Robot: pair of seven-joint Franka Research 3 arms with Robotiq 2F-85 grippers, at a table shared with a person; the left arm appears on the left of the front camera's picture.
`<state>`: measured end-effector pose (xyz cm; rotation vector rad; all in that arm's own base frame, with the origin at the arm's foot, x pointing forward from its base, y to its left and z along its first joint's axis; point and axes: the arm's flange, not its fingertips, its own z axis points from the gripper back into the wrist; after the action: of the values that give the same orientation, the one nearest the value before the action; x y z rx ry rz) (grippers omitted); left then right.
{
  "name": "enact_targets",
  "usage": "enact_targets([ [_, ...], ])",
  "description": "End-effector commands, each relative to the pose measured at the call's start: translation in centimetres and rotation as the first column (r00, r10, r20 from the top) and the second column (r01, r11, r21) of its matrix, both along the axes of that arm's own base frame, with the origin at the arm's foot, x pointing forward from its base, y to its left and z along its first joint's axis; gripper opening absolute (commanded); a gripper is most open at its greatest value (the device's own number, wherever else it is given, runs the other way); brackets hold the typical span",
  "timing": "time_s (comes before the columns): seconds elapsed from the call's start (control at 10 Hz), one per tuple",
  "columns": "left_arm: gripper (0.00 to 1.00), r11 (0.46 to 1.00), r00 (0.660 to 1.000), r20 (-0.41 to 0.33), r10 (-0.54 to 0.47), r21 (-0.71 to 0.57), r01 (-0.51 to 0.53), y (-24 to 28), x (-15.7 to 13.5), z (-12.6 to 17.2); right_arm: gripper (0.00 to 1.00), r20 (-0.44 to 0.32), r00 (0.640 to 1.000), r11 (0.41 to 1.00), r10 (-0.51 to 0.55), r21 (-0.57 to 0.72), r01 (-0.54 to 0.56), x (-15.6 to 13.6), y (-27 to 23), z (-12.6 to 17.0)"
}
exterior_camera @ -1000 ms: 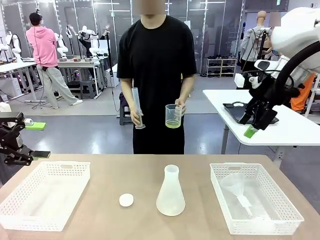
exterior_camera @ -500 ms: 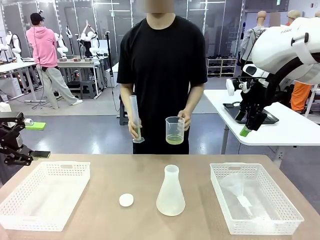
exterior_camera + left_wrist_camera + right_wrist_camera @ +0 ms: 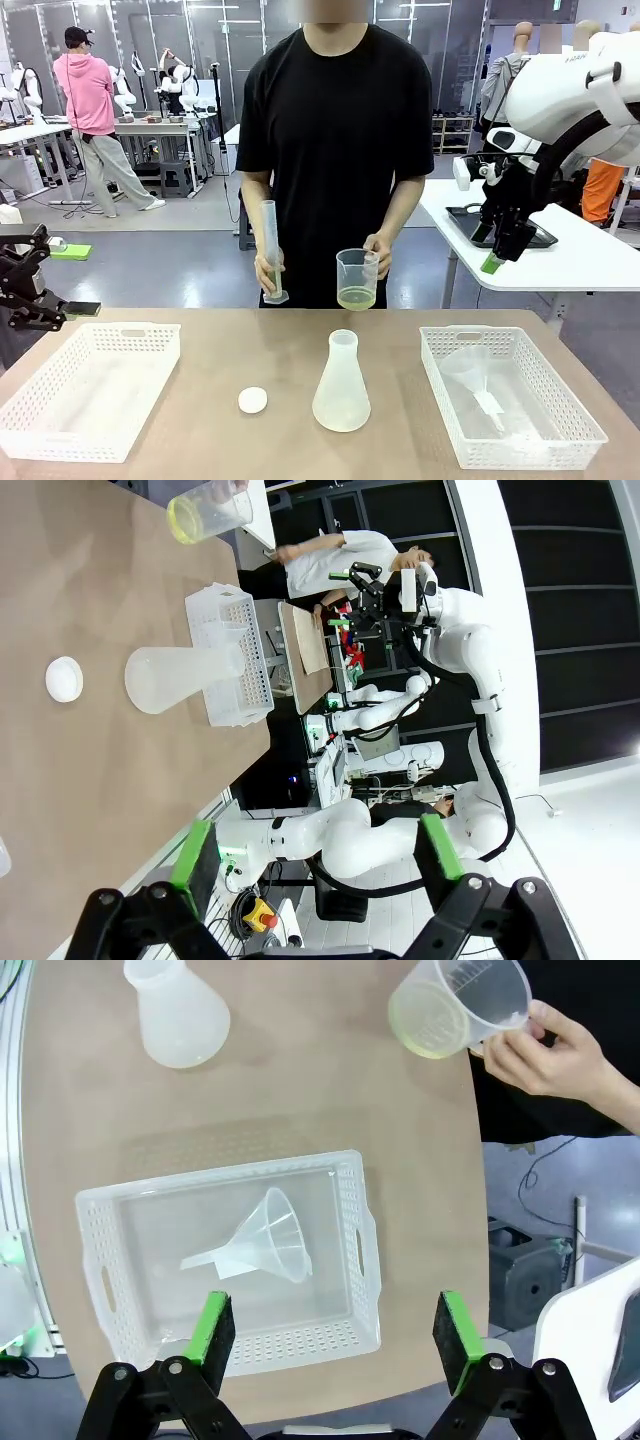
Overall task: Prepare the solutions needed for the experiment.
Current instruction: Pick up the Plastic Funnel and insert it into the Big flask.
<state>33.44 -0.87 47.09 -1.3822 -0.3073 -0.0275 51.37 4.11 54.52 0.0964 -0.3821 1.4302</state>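
I'm seeing right gripper (image 3: 333,1330) hovering over white plastic basket (image 3: 300,1345), jaws apart; left gripper (image 3: 317,855) hanging by table edge, jaws apart; person's hand (image 3: 378,250) holding clear plastic beaker (image 3: 357,268) of pale yellow-green solutions (image 3: 356,297) at the far edge; scale print unreadable

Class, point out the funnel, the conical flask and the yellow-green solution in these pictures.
funnel (image 3: 272,1234), right wrist view, on its cone's wall.
conical flask (image 3: 341,398), front view, on its wide lower body.
yellow-green solution (image 3: 356,298), front view, middle of the shallow layer.
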Motion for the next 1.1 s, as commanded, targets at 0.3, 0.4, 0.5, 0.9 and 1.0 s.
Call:
enact_targets([
  [0.3,1.00,1.000,1.000,0.003,-0.007,-0.015,0.007,-0.1,0.1,0.0,1.00,-0.008,0.998,0.974,0.060,-0.219,-0.061,0.4,2.2,-2.0],
  [0.4,1.00,1.000,1.000,0.003,-0.007,-0.015,0.007,-0.1,0.1,0.0,1.00,-0.038,0.996,0.962,0.079,-0.260,-0.086,0.8,2.4,-3.0],
  [0.5,1.00,1.000,1.000,0.003,-0.007,-0.015,0.007,-0.1,0.1,0.0,1.00,-0.071,0.993,0.954,0.094,-0.280,-0.110,0.9,2.5,-3.8],
  [0.9,1.00,1.000,1.000,0.003,-0.007,-0.015,0.007,-0.1,0.1,0.0,1.00,-0.157,0.978,0.948,0.137,-0.265,-0.175,1.7,2.8,-7.4],
  [1.0,1.00,1.000,1.000,0.003,-0.007,-0.015,0.007,-0.1,0.1,0.0,1.00,-0.184,0.972,0.950,0.144,-0.250,-0.188,1.9,2.9,-8.2],
])
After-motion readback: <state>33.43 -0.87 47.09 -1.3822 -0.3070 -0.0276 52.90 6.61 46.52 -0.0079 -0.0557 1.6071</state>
